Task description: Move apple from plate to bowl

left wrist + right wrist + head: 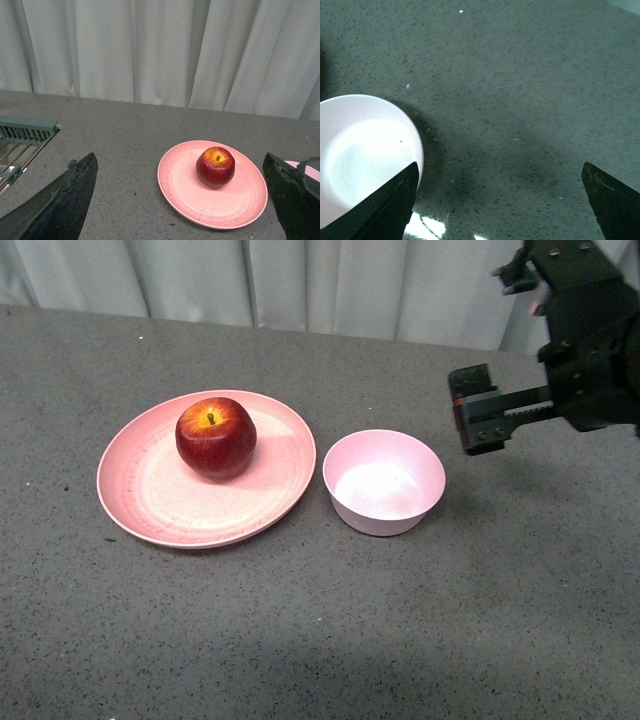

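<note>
A glossy dark-red apple [216, 437] with a yellow-orange patch at its stem sits on the far part of the wide salmon-pink plate [150, 500]. The small pale pink bowl [384, 483] stands empty just right of the plate. My right gripper [475, 423] is open and empty, hovering above the table to the right of the bowl; its wrist view shows the bowl [362, 155] beside one finger. My left gripper [180, 200] is open and empty, out of the front view; its wrist view shows the apple [215, 167] on the plate [200, 200] ahead between its fingers.
The table [300, 640] is a grey speckled surface. Pale curtains [300, 280] hang behind its far edge. A grey-green slatted rack [25, 135] shows in the left wrist view, off to the side of the plate.
</note>
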Robot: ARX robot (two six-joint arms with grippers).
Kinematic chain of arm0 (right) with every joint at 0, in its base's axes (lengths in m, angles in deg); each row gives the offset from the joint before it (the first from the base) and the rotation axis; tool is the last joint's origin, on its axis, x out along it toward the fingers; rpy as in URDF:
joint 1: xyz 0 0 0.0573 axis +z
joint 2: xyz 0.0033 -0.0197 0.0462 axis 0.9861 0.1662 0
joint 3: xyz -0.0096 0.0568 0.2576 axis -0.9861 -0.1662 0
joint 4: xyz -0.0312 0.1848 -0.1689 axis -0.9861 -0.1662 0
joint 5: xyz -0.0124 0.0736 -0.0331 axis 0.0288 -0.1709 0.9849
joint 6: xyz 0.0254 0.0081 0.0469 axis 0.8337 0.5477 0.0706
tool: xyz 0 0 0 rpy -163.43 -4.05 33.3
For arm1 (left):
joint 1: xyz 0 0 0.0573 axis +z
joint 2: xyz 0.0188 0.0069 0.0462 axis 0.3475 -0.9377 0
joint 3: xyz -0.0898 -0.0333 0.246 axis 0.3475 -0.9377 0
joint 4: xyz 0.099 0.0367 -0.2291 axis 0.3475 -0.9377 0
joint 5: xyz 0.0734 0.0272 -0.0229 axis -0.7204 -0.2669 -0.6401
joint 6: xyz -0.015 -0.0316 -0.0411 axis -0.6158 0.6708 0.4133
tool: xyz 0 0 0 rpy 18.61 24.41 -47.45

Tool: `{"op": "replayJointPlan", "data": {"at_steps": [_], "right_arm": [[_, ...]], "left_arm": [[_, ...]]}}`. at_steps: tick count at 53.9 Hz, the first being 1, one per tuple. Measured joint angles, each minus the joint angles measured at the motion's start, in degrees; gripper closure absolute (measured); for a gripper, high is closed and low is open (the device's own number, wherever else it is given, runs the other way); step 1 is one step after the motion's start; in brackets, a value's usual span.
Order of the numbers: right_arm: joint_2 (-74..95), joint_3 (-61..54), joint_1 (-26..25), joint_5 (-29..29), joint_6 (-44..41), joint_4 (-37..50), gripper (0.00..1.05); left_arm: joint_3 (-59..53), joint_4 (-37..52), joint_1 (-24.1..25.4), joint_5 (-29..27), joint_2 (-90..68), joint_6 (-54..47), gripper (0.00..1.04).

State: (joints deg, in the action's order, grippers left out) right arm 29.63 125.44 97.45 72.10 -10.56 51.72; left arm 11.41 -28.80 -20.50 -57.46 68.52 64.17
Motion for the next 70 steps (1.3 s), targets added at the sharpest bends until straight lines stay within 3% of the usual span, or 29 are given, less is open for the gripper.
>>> {"op": "replayJointPlan", "data": {"at_steps": [4,8,14,20,32,36,51,55,70], "right_arm": [[-1.51,-3.28,-0.98,2.03,0.26,6.29,0.12],[-1.4,-9.92,-1.81,7.19,1.33,25.0,0.23],[-2.58,-20.96,-3.72,6.69,1.95,50.49,0.4],[-8.2,-26.58,-5.35,5.25,2.12,59.52,0.57],[-20.94,-37.44,-9.16,1.57,2.16,57.59,1.04],[-28.06,-39.3,-10.14,0.46,2.32,51.87,1.04],[-42.21,-45.53,-12.9,-2.03,2.45,44.59,1.04],[-45.66,-46.62,-15.45,-5.7,2.47,42.29,1.04],[-59.87,-49.7,-16.87,-5.9,2.51,31.36,1.04]], "left_arm": [[0.0,0.0,0.0,0.0,0.0,0.0,0.07],[0.0,0.0,0.0,0.0,0.0,0.0,0.07],[0.0,0.0,0.0,-0.17,0.02,0.02,0.07],[0.0,0.0,0.0,-0.13,0.04,0.0,0.07],[0.0,0.0,0.0,-0.11,0.04,0.02,0.07],[0.0,0.0,0.0,-0.11,0.04,0.0,0.07],[0.0,0.0,0.0,-0.11,0.04,0.02,0.07],[0.0,0.0,0.0,-0.11,0.04,0.0,0.07],[0.0,0.0,0.0,-0.11,0.04,0.0,0.07]]}}
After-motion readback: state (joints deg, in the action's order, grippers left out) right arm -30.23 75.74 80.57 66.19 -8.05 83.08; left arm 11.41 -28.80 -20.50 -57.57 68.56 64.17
